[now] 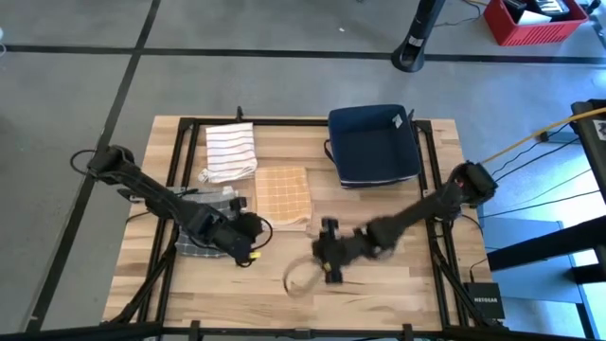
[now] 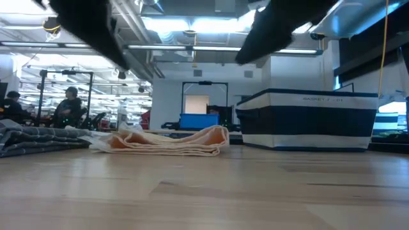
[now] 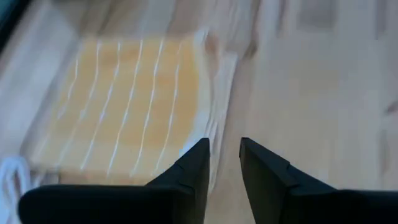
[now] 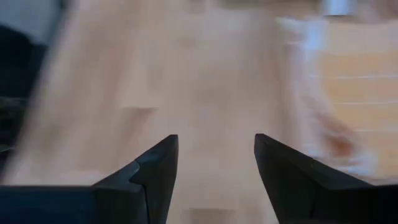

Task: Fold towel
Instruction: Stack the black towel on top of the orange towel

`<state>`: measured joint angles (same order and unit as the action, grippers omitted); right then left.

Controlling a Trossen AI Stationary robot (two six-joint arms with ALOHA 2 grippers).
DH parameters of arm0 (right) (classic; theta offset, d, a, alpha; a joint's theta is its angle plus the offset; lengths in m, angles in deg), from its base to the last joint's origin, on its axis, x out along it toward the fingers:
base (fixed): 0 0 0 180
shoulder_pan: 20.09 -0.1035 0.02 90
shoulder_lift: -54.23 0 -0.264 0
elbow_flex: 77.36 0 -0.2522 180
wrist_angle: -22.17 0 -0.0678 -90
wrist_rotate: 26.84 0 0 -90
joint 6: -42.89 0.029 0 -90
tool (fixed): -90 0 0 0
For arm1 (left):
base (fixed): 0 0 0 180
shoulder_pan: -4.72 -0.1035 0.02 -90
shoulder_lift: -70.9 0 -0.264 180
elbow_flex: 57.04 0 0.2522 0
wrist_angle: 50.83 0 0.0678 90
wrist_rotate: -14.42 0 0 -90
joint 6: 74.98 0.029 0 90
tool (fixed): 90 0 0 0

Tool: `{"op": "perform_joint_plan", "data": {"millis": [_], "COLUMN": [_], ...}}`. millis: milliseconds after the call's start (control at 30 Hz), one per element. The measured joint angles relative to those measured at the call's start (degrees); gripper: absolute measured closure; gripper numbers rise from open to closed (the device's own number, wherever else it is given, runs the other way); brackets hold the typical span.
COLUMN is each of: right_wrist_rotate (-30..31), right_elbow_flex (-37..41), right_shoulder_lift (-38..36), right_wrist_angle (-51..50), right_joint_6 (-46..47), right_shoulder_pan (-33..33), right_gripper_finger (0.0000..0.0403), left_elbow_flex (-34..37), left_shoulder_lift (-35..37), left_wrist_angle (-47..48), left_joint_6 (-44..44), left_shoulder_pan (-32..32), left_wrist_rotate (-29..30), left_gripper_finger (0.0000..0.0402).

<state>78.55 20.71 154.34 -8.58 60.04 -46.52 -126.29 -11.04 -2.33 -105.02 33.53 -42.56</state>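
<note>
Left gripper (image 1: 248, 239) hovering near table (image 1: 379, 284) front-left, fingers slightly parted, holding nothing. Orange towel (image 1: 283, 194) lying folded mid-table, likely finished. Right gripper (image 1: 325, 254) hanging near front edge, spread, empty, clear of towel.

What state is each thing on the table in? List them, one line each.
Orange towel: folded, lying flat, not held.
Striped towel: folded, lying flat.
Grey towel: folded under the left arm.
Blue basket: upright, empty.
Left gripper: open, empty.
Right gripper: open, empty.
</note>
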Motion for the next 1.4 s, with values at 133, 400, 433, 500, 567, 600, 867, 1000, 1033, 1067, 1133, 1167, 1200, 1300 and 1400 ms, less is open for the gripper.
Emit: {"op": "perform_joint_plan", "data": {"millis": [133,400,433,500,567,600,867,1000,1033,1067,1133,1167,1200,1300,1400], "right_wrist_rotate": [3.0,12.1,13.7,15.7,15.6,15.3,13.4,13.5,13.5,13.5,13.5,13.5,13.5,13.6,13.6], "right_elbow_flex": [0.0,0.0,-0.1,-0.1,-0.1,-0.1,-0.1,-0.1,-0.1,-0.1,-0.1,-0.1,-0.1,-0.1,-0.1], "right_shoulder_lift": [2.0,5.6,6.2,7.4,8.1,8.3,8.5,8.5,8.5,8.5,8.5,8.5,8.5,8.5,8.5], "right_wrist_angle": [2.0,2.0,2.1,1.9,1.7,1.6,2.0,2.0,2.0,2.0,2.0,2.0,1.9,2.0,1.9], "right_joint_6": [5.2,15.4,15.5,15.5,15.5,15.5,15.6,15.6,15.6,15.6,15.6,15.6,15.6,15.6,15.6], "right_shoulder_pan": [-5.8,-14.8,-15.4,-16.0,-15.9,-15.7,-14.4,-14.3,-14.3,-14.3,-14.3,-14.3,-14.3,-14.4,-14.4], "right_gripper_finger": [0.0187,0.0187,0.0187,0.0187,0.0187,0.0187,0.0187,0.0187,0.0187,0.0187,0.0187,0.0187,0.0187,0.0187,0.0187], "left_elbow_flex": [0.0,-4.2,-4.7,-5.0,-5.0,-5.0,-2.6,-1.5,-1.2,-1.0,-0.7,-0.4,-0.1,1.0,1.2], "left_shoulder_lift": [0.1,-0.2,-0.3,-0.5,-0.8,-1.2,-10.1,-14.4,-15.2,-16.0,-17.4,-17.9,-18.4,-19.6,-19.9], "left_wrist_angle": [-5.4,8.1,10.9,14.8,18.6,21.3,30.7,29.8,29.1,28.7,28.7,28.7,28.8,28.9,28.6], "left_joint_6": [6.2,5.4,2.7,-3.4,-12.3,-16.9,-33.4,-35.0,-34.7,-34.2,-33.7,-33.5,-32.9,-33.3,-32.7], "left_shoulder_pan": [-1.5,1.7,3.8,8.3,13.2,15.6,27.9,28.6,28.6,28.6,28.6,28.6,28.5,28.2,28.2], "left_wrist_rotate": [-2.1,-11.9,-12.2,-12.4,-12.4,-12.5,-12.6,-13.0,-13.5,-13.8,-13.8,-13.8,-13.9,-13.9,-13.6], "left_gripper_finger": [0.0279,0.0177,0.0175,0.0173,0.0172,0.0172,0.0175,0.0183,0.0184,0.0186,0.0187,0.0187,0.0187,0.0189,0.0198]}}
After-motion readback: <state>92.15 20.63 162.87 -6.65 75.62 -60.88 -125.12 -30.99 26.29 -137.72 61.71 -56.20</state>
